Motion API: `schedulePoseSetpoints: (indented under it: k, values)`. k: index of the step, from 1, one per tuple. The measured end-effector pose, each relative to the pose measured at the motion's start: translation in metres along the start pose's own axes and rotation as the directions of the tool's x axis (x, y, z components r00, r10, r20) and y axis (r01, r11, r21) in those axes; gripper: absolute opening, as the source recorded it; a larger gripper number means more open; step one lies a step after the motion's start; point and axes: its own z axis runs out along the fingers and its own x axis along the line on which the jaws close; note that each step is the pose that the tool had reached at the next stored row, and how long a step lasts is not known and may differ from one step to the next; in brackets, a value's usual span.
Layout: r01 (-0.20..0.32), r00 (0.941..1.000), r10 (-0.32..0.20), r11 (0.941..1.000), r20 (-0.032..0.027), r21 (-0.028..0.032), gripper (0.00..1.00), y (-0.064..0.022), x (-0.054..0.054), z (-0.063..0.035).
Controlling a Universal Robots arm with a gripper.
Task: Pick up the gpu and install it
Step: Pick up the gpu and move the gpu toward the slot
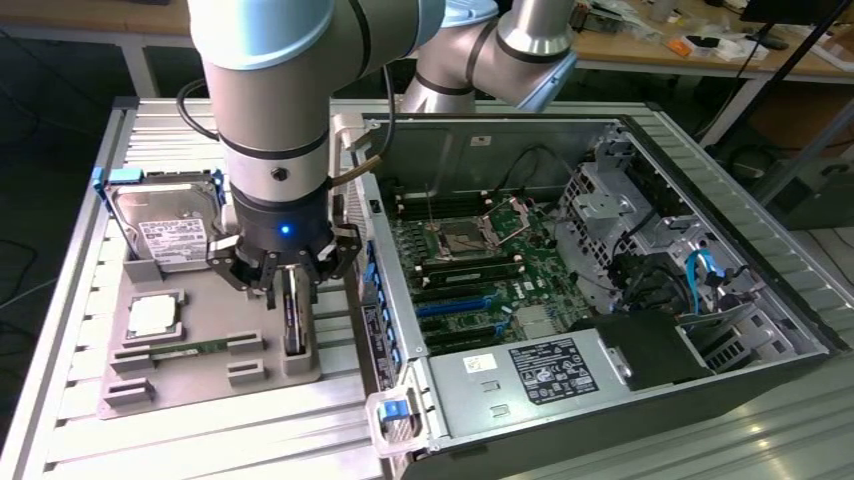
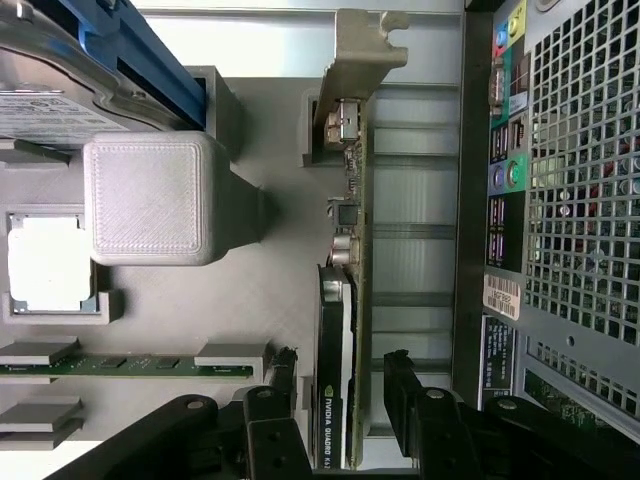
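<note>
Exterior view: the arm descends vertically from the top of the frame, wrist pointing straight down over the grey holder tray (image 1: 200, 385) at the exterior view's left. The gripper (image 1: 291, 290) is set low over the gpu (image 1: 295, 335), which stands on edge in its slot at the tray's side nearest the open computer case (image 1: 747, 300). This view alone gives the motherboard (image 1: 494, 265) inside the case, and the hard drive (image 1: 167, 230) upright at the tray's far end.

Wrist view: looking down the gpu (image 2: 350, 300) from above, it shows what the other cannot. The black fingers (image 2: 275, 400) of the gripper (image 2: 340, 365) straddle the card, one on each side, with a narrow gap visible on both sides. Jaws spread, nothing gripped. The card's silver bracket (image 2: 360, 50) sits at the end farthest from the fingers. The case's rear ports (image 2: 505, 150) and perforated grille (image 2: 590, 170) lie just beside the card. The memory stick (image 2: 120, 368) and processor (image 2: 45, 260) rest in their own tray recesses.
</note>
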Motion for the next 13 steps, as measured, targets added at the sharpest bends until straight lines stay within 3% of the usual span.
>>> schedulePoseSetpoints:
  k: [9,10,12,13]
  values:
    - [0.0,1.0,0.0,1.0,0.0,0.0,0.48,0.0,0.0,0.0001]
    - [0.0,1.0,0.0,1.0,0.0,0.0,0.47,0.0,0.0,0.0001]
    - [0.0,1.0,0.0,1.0,0.0,0.0,0.34,0.0,0.0,0.0001]
    - [0.0,1.0,0.0,1.0,-0.0001,0.0,0.34,0.0,0.0,0.0001]
